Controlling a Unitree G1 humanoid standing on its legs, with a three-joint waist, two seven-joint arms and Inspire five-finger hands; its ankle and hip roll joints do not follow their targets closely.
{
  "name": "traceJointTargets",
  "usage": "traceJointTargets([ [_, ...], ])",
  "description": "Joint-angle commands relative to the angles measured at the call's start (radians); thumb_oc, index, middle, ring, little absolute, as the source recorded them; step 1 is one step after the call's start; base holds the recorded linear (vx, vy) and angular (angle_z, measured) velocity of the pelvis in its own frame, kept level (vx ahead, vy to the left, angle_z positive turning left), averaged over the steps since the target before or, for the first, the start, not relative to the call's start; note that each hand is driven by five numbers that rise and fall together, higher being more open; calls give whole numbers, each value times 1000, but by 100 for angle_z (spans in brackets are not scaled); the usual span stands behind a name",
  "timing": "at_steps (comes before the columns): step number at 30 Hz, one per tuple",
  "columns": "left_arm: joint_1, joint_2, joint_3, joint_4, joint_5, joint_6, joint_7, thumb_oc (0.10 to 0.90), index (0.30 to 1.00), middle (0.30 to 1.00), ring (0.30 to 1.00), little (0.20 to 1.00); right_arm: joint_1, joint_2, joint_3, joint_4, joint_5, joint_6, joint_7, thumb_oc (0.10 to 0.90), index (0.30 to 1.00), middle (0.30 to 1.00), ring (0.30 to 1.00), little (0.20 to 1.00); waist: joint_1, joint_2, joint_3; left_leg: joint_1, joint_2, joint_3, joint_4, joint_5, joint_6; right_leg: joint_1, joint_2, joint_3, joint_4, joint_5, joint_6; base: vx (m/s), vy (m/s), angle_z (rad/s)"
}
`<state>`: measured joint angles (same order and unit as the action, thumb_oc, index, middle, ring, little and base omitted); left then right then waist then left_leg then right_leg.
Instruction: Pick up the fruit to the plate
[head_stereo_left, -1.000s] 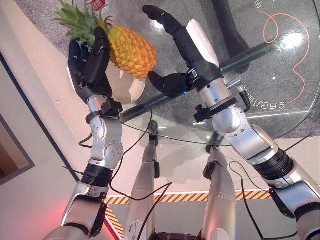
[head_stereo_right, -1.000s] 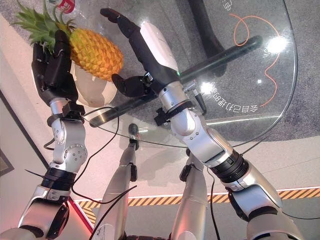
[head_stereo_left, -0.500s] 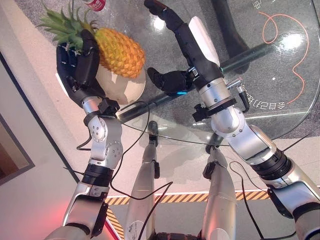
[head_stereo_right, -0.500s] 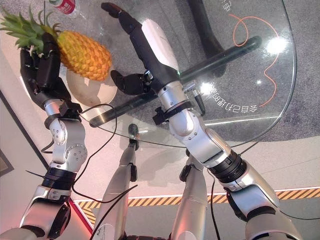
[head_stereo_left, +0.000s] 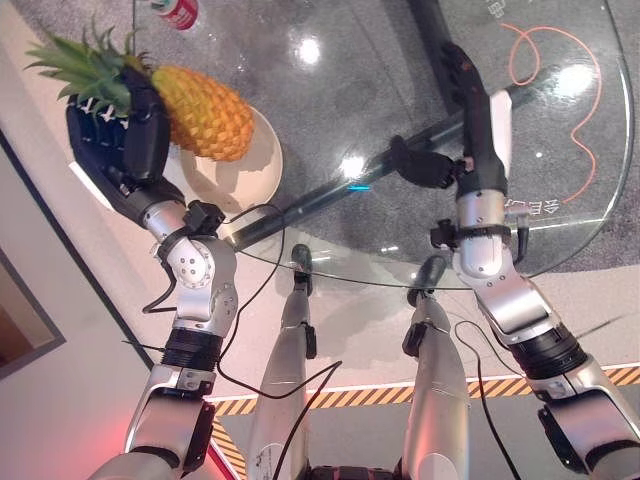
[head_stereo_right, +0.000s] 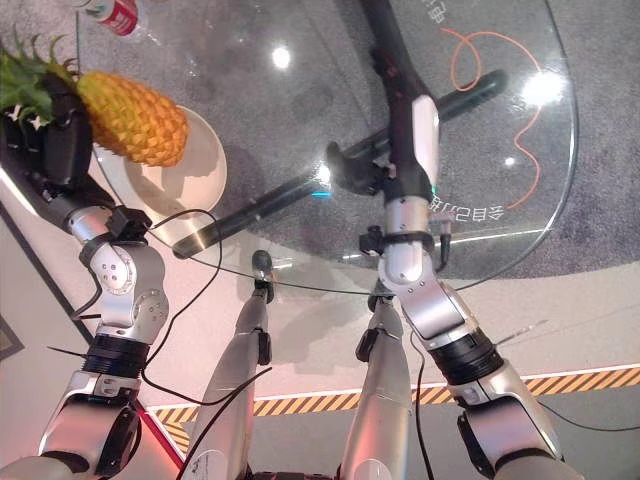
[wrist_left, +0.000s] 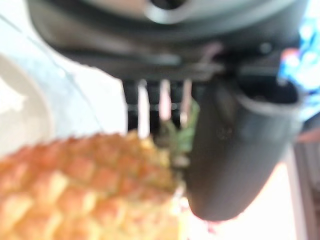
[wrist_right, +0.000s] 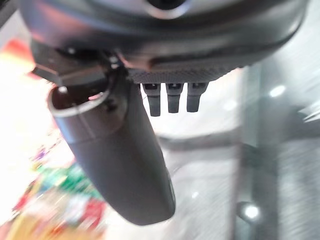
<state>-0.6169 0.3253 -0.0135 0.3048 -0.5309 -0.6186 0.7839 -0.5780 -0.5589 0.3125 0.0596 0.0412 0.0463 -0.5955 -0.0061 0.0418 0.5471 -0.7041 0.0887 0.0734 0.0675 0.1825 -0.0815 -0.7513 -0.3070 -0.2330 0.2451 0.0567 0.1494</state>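
So the left hand has its fingers curled round the pineapple at the leafy end, holding it above the far left rim of the cream plate, which has nothing lying in it. The left wrist view gets the thumb up close against the crown; the head views instead show a red can beyond the plate. The right hand hovers well right of the plate, fingers straight, holding nothing, over the glass table.
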Motion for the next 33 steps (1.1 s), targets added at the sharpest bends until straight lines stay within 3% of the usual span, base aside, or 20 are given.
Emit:
traceJointTargets([
  [1, -76, 107, 69, -56, 122, -173, 24, 100, 300, 300, 300, 200, -25, -37, -74, -22, 12, -152, -109, 800, 900, 900, 900, 900, 9, -28, -27, 40, 85, 8, 37, -44, -63, 40, -25, 56, -44, 66, 71, 2, 12, -8],
  [8, -90, 146, 81, 20, 126, -206, 32, 100, 300, 300, 300, 200, 16, -62, -158, 194, 120, -206, -230, 800, 900, 900, 900, 900, 6, -37, -27, 33, 92, 6, 43, -49, -65, 36, -19, 50, -40, 65, 70, 3, -10, -5],
  [14, -121, 184, 82, 111, 116, -236, 36, 100, 300, 300, 300, 200, 2, -76, -211, 421, 272, -292, -290, 800, 900, 900, 900, 900, 8, -44, -27, 32, 97, 3, 48, -55, -70, 39, -10, 44, -41, 64, 70, -2, -5, 0],
  [19, -162, 223, 60, 183, 152, -248, 108, 100, 300, 300, 300, 200, -26, -78, -232, 636, 432, -322, -349, 800, 900, 900, 900, 900, 14, -47, -27, 22, 102, -1, 57, -57, -72, 39, -6, 38, -39, 62, 66, -1, -9, -3],
  [26, -234, 275, 28, 283, 185, -225, 202, 100, 300, 300, 300, 200, -68, -89, -283, 916, 675, -363, -272, 800, 900, 900, 900, 900, 23, -45, -27, 9, 106, -12, 75, -63, -73, 37, -4, 30, -28, 54, 62, -1, -10, 0],
  [33, -275, 307, 11, 370, 167, -218, 222, 100, 300, 300, 300, 200, -88, -95, -290, 1062, 781, -335, -198, 800, 900, 900, 900, 900, 26, -46, -27, -4, 103, -18, 83, -60, -69, 31, 1, 28, -26, 56, 56, 0, 0, 0],
])
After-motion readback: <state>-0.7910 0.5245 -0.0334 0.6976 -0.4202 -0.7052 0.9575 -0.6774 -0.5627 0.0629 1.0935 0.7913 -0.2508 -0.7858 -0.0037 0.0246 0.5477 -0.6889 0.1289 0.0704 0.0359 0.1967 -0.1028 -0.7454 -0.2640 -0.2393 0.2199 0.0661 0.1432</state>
